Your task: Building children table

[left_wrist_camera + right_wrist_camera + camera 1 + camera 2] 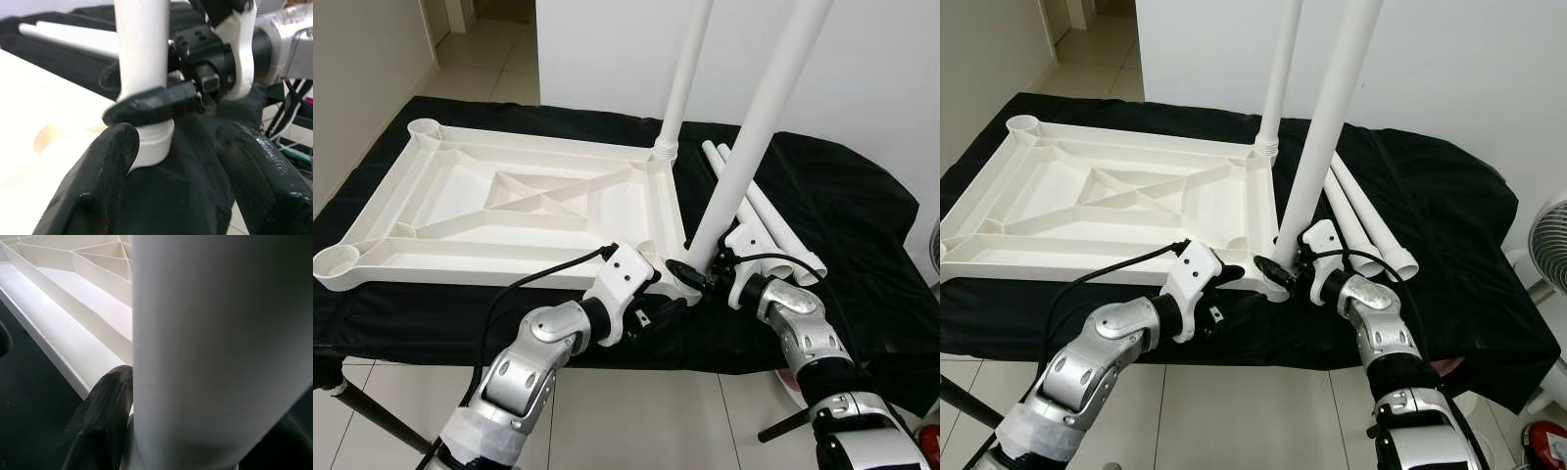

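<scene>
A pale tiled floor (636, 411) and a white wall (871, 69) frame the scene, with a fan (1547, 245) at three o'clock. A bench draped in black cloth (862, 235) spans the middle. On it, toward nine o'clock, lies the white tabletop (509, 211) upside down, its ribbed underside up and round sockets at the corners. One leg (685, 83) stands upright in the far corner socket at twelve o'clock. A second leg (759, 137) leans slightly at the near corner, its foot at the socket around six o'clock. The right gripper (697, 277) is clenched around this leg's base. The left gripper (171, 161) sits just beside it with fingers (98, 176) spread apart, neither touching the leg's collar. Spare legs (773, 220) lie flat on the cloth at two o'clock.
</scene>
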### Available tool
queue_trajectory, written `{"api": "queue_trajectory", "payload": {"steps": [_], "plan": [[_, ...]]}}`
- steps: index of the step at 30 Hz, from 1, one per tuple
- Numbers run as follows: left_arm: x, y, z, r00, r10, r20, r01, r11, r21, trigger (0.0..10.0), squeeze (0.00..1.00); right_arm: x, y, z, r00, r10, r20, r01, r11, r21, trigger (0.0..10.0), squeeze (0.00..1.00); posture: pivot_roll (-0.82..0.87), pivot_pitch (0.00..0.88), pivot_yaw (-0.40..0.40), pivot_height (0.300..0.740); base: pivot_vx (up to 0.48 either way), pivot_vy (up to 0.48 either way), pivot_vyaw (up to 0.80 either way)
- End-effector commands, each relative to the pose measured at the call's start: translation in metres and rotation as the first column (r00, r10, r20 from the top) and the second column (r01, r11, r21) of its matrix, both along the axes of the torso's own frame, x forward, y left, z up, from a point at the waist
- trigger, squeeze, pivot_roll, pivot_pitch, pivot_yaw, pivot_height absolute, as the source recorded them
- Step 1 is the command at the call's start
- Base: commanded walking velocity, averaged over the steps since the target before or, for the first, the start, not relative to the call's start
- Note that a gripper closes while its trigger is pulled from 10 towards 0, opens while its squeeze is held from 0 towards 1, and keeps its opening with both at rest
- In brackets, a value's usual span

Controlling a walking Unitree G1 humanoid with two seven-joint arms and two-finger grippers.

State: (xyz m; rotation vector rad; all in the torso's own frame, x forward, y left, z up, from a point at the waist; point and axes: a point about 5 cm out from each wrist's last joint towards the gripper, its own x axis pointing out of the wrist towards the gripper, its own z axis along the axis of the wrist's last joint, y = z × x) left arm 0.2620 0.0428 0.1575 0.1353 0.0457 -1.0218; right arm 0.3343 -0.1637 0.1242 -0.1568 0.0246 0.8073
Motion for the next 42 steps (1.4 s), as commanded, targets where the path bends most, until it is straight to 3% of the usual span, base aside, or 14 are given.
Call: {"api": "queue_trajectory", "payload": {"steps": [1,2,3,9,16,18,19,23,24,27,29,31,34,42], "plan": [[0.001,-0.002,0.001,1.000,0.004,-0.001,-0.004,1.000,-0.003,10.0,0.00,0.000,0.001,-0.005,1.000,-0.003,-0.029,0.003,1.000,0.007,0.0,0.00,-0.01,0.000,-0.085,0.740,0.000,0.000,0.00],[0.001,-0.002,0.001,1.000,0.004,-0.001,-0.004,1.000,-0.003,10.0,0.00,0.000,0.001,-0.005,1.000,-0.003,-0.029,0.003,1.000,0.007,0.0,0.00,-0.01,0.000,-0.085,0.740,0.000,0.000,0.00],[0.000,-0.003,0.002,1.000,0.001,0.000,-0.001,1.000,-0.003,10.0,0.00,0.000,0.002,-0.005,1.000,-0.006,-0.027,0.007,1.000,0.013,10.0,0.00,-0.01,0.000,-0.085,0.740,0.000,0.000,0.00],[0.000,-0.004,0.002,1.000,-0.005,0.003,0.005,1.000,-0.002,10.0,0.00,0.000,0.005,-0.007,0.999,-0.029,-0.027,0.030,0.999,0.037,10.0,0.00,-0.01,0.000,-0.088,0.740,0.000,0.000,0.00],[0.003,-0.004,0.004,1.000,0.003,0.014,-0.003,1.000,-0.008,10.0,0.00,-0.004,0.016,-0.013,0.978,-0.206,-0.023,0.207,0.977,0.050,10.0,0.00,-0.01,0.000,-0.097,0.740,0.000,0.000,0.00],[0.003,-0.004,0.004,1.000,0.003,0.014,-0.003,1.000,-0.008,10.0,0.00,-0.004,0.016,-0.013,0.978,-0.206,-0.023,0.207,0.977,0.050,10.0,0.00,-0.01,0.000,-0.097,0.740,0.000,0.000,0.00],[0.004,-0.005,0.004,1.000,0.006,0.015,-0.006,1.000,-0.011,10.0,0.00,-0.009,0.022,-0.017,0.942,-0.334,-0.039,0.336,0.939,0.065,10.0,0.00,-0.02,0.000,-0.100,0.740,0.000,0.000,0.00],[0.004,-0.005,0.004,1.000,0.006,0.014,-0.005,1.000,-0.012,10.0,0.00,-0.011,0.023,-0.018,0.924,-0.378,-0.048,0.381,0.922,0.069,10.0,0.00,-0.02,0.000,-0.100,0.740,0.000,0.000,0.00],[0.003,-0.006,0.004,1.000,0.005,0.011,-0.005,1.000,-0.016,10.0,0.00,-0.015,0.022,-0.019,0.860,-0.505,-0.068,0.510,0.856,0.091,10.0,0.00,-0.02,0.000,-0.104,0.740,0.000,0.000,0.00],[0.003,-0.006,0.004,1.000,0.005,0.011,-0.005,1.000,-0.016,10.0,0.00,-0.015,0.022,-0.019,0.860,-0.505,-0.068,0.510,0.856,0.091,10.0,0.00,-0.02,0.000,-0.104,0.740,0.000,0.000,0.00],[0.002,-0.006,0.003,1.000,0.005,0.005,-0.005,1.000,-0.021,10.0,0.00,-0.022,0.024,-0.021,0.775,-0.624,-0.095,0.632,0.766,0.118,10.0,0.00,-0.02,0.000,-0.109,0.740,0.000,0.000,0.00],[0.002,-0.006,0.003,1.000,0.005,0.005,-0.005,1.000,-0.021,10.0,0.00,-0.022,0.024,-0.021,0.775,-0.624,-0.095,0.632,0.766,0.118,10.0,0.00,-0.02,0.000,-0.109,0.740,0.000,0.000,0.00],[-0.001,-0.004,0.000,1.000,0.009,-0.003,-0.009,1.000,-0.014,10.0,0.00,-0.031,0.033,-0.019,0.700,-0.709,-0.087,0.713,0.688,0.135,10.0,0.00,-0.01,0.000,-0.123,0.740,0.000,0.000,0.00],[-0.002,-0.003,-0.001,0.999,0.030,-0.010,-0.031,0.999,-0.023,10.0,0.00,-0.036,0.041,-0.016,0.714,-0.694,-0.097,0.699,0.699,0.147,10.0,0.00,0.00,0.000,-0.134,0.740,0.000,0.000,0.00]]}}
